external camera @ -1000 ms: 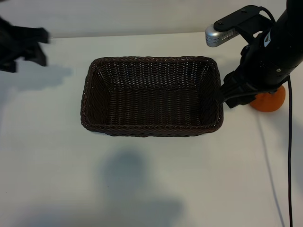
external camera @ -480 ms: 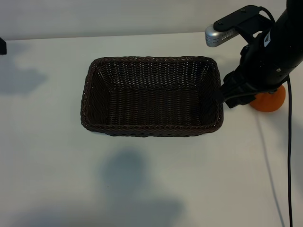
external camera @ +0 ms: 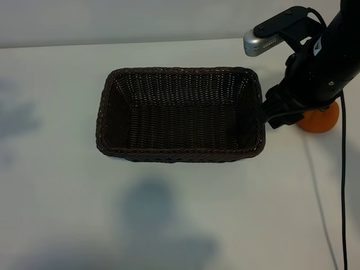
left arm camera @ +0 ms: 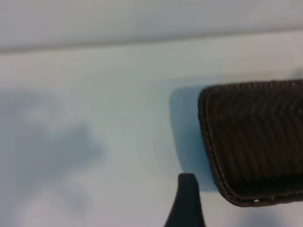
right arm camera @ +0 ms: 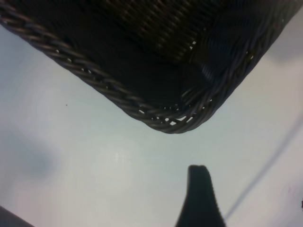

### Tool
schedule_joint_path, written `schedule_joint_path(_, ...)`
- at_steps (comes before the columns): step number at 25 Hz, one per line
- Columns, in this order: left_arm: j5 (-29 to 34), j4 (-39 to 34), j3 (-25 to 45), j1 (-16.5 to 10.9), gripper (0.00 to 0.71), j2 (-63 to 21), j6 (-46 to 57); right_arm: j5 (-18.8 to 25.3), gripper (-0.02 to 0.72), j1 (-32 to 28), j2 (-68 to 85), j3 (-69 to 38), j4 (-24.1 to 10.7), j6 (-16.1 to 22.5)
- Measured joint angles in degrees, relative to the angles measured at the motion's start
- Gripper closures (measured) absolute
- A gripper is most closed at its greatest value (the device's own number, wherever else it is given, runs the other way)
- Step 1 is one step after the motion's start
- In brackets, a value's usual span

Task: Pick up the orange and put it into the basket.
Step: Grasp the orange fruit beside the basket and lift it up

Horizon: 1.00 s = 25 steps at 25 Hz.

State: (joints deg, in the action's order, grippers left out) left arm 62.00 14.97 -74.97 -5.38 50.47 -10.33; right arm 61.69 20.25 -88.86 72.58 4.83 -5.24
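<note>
Even bright light, soft shadows on the table [external camera: 67, 185]; the left wrist view is blurred.

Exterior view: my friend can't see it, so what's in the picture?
An empty dark brown wicker basket sits mid-table on a white table. Just beyond its right end, the black right arm reaches down, half hiding an orange on the table.
</note>
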Motion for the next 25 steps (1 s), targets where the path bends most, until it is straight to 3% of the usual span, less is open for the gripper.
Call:
schedule_joint_path(5,5.05,-5.28,0.07,0.00,0.114,-6.73,2.58,-0.17,0.214,0.00,0.00,0.00,0.00,0.00)
schedule_joint_path(11,5.00,-10.16,2.74,0.00,0.114,-13.99,7.24,-0.17,0.214,0.00,0.00,0.00,0.00,0.00)
schedule_joint_path(16,4.88,-10.43,13.27,0.00,0.114,-19.55,7.77,-0.17,0.214,0.00,0.00,0.00,0.00,-0.07)
schedule_joint_path(25,-1.80,-10.43,29.57,0.00,0.116,-31.29,7.09,-0.17,0.214,0.00,0.00,0.00,0.00,-0.07)
